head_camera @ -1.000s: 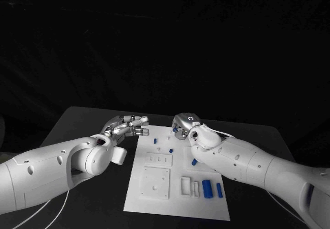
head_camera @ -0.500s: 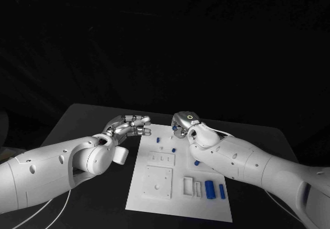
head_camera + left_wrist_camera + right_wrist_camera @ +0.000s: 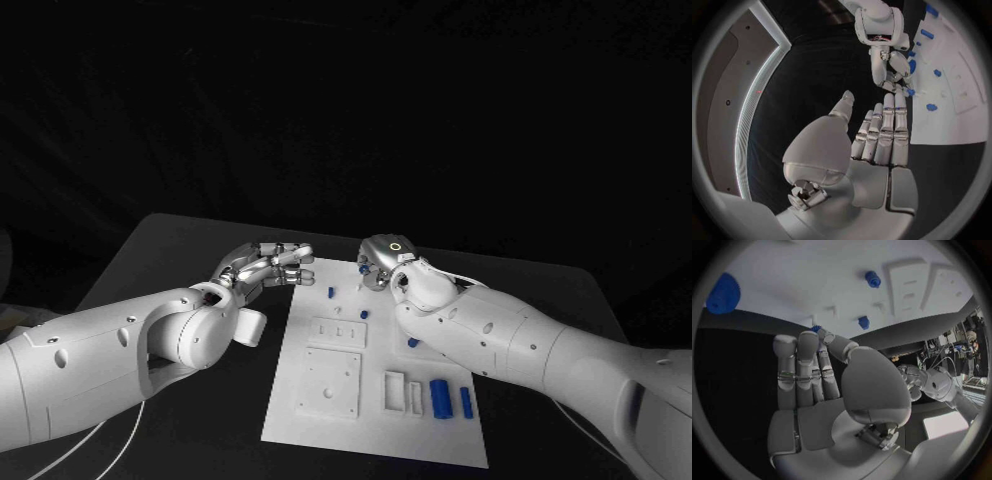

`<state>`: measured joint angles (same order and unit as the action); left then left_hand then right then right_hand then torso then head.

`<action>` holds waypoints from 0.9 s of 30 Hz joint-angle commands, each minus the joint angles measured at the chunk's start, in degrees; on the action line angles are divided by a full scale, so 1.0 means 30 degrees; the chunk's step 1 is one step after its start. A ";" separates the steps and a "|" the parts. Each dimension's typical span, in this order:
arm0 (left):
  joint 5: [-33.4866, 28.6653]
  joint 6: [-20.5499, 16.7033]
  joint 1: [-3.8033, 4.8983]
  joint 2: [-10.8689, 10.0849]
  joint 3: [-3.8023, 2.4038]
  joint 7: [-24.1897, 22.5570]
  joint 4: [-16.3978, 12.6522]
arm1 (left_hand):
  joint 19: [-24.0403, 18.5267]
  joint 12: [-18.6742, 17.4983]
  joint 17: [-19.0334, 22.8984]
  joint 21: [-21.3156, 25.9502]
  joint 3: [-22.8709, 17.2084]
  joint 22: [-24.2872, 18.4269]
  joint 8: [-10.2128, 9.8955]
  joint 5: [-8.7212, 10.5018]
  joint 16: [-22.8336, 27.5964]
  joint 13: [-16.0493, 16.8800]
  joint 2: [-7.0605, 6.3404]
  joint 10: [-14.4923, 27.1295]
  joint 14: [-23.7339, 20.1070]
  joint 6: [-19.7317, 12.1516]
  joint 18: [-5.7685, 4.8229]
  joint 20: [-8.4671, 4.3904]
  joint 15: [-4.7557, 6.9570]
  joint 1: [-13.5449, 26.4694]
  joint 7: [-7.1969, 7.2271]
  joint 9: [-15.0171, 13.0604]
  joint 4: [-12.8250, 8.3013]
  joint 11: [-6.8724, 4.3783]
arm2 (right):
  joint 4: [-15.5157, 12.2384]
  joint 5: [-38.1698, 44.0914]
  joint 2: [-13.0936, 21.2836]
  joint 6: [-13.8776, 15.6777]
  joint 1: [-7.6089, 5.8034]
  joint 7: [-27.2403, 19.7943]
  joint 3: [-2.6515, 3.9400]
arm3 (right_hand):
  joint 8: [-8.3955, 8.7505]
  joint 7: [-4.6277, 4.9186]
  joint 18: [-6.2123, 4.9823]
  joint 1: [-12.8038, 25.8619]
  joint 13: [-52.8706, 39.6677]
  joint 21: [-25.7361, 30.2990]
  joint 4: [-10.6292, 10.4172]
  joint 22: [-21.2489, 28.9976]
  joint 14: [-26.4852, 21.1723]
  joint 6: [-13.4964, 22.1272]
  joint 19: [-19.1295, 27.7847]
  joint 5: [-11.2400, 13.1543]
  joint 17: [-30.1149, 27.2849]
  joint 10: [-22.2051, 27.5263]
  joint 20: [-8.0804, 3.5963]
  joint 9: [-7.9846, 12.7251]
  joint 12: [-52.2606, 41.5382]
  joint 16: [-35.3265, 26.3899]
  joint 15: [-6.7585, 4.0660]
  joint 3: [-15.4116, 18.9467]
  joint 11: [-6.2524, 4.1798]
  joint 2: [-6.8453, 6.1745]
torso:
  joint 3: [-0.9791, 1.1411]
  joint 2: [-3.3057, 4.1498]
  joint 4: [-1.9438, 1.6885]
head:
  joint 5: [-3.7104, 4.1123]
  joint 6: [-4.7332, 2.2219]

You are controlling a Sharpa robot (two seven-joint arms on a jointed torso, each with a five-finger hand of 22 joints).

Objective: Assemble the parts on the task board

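Observation:
The white task board (image 3: 325, 420) lies in the middle of the black table. Two long blue parts (image 3: 437, 396) lie side by side near its right front. Small blue parts stand further back (image 3: 330, 293), (image 3: 365, 313), (image 3: 413, 342). My right hand (image 3: 382, 262) hovers over the board's far edge and pinches a small blue part (image 3: 816, 328) between thumb and fingertips. My left hand (image 3: 271, 265) is just off the board's far left corner, fingers straight and together, thumb apart, holding nothing. The left wrist view shows the right hand (image 3: 893, 75) pointing down at the board (image 3: 954, 120).
A raised white square plate (image 3: 329, 382) and a slotted block (image 3: 392, 390) sit on the board's near half. Bare black table (image 3: 173, 260) stretches to the left of the board and beyond its far edge.

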<state>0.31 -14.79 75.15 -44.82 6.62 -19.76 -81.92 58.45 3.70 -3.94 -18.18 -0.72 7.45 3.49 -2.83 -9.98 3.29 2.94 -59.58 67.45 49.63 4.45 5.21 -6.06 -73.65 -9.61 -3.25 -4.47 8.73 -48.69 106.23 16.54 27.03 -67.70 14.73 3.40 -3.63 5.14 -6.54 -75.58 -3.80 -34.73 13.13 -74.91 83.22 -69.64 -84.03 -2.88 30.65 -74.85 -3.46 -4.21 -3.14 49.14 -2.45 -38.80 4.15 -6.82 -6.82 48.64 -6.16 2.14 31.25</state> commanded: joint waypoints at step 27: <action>-0.0158 0.0344 0.0200 -0.0068 -0.0024 -0.0088 0.0011 | -0.0070 -0.0085 0.0026 -0.0062 0.0021 -0.0078 -0.0012 -0.0042 -0.0040 0.0020 0.0073 0.0116 -0.0106 0.0144 0.0082 0.0014 -0.0060 0.0095 -0.0010 -0.0030 -0.0110 -0.0012 | 0.0561 0.0205 -0.0273 -0.0769 -0.0017 0.0144 0.0002 | 0.0053 0.0376 -0.0191 0.0278 0.0123 0.0708 -0.0202 -0.1044 -0.0102 0.0955 0.0140 -0.0127 -0.0075 0.0768 -0.0037 0.0173 -0.0073 -0.0223 0.0106 0.0037 -0.0293 -0.0409 | -0.0142 0.0366 -0.0077 | -0.0041 -0.0032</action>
<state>0.18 -14.74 75.66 -45.14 6.61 -19.68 -81.82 58.45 3.70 -3.94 -18.18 -0.72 7.26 3.49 -2.83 -9.98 3.29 2.94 -59.58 67.45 49.63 4.44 5.21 -6.06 -73.66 -9.60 -3.25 -4.47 8.72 -47.11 106.76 15.81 26.31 -67.88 15.37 3.47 -3.49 6.23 -6.54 -74.55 -3.73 -32.27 12.47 -74.90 82.89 -66.65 -83.58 -3.19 30.44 -72.53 -3.49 -3.77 -3.33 48.56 -2.12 -38.68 3.03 -7.82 -7.21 49.71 -6.37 1.94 31.16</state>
